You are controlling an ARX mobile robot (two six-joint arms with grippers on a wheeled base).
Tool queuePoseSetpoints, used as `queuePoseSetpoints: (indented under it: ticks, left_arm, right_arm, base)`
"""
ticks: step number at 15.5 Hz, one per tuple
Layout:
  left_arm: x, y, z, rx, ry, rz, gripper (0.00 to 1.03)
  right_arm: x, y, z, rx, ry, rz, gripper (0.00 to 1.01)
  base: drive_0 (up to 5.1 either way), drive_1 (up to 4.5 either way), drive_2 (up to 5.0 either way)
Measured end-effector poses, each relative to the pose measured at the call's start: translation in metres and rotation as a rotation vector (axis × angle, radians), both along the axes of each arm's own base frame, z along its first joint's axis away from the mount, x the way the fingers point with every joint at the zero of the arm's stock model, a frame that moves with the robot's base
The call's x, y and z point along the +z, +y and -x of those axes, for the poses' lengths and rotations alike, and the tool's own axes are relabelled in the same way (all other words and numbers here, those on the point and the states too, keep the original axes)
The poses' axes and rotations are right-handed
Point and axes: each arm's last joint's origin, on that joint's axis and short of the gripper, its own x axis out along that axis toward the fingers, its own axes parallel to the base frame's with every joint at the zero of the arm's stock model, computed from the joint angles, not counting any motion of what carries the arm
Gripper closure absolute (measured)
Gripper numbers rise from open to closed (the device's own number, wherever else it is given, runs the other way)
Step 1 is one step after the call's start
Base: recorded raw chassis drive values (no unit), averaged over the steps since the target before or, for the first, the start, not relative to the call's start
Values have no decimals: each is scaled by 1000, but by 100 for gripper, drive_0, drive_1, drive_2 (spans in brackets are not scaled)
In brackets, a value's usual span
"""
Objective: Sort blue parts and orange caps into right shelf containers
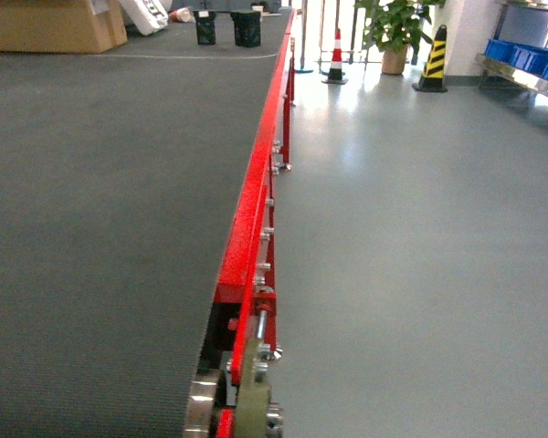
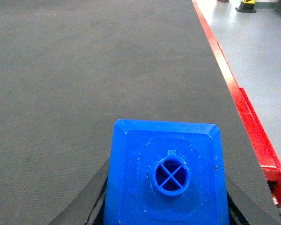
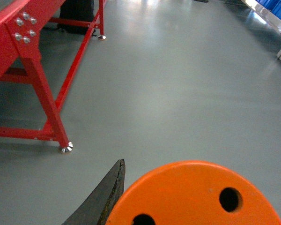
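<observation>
The left wrist view looks down over a dark grey conveyor belt (image 2: 84, 84) with a red side rail (image 2: 234, 89) running along the right of the frame. At bottom centre, the left gripper (image 2: 166, 206) has its jaws clamped on 1 blue part (image 2: 165, 164), a dark finger (image 2: 91, 201) showing on each side of it (its round stud faces the camera).

The right wrist view looks over grey floor (image 3: 178, 93), with the red frame legs (image 3: 42, 89) at upper left. At the bottom edge, 1 orange cap (image 3: 192, 192) with 2 visible holes fills the right gripper (image 3: 178, 206); 1 dark finger (image 3: 100, 199) touches its left side, so the jaws appear closed on it.

In the head view neither arm shows. Blue shelf containers (image 1: 530, 57) sit at the far upper right, well apart from the belt.
</observation>
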Motion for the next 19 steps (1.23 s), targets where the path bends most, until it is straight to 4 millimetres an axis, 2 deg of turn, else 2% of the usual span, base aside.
queuePoseSetpoints:
  ticks: [19]
  left_arm:
    - [0, 0, 0, -1, -3, 0, 58]
  right_arm:
    - [0, 0, 0, 0, 1, 0, 58]
  base:
    - [505, -236, -236]
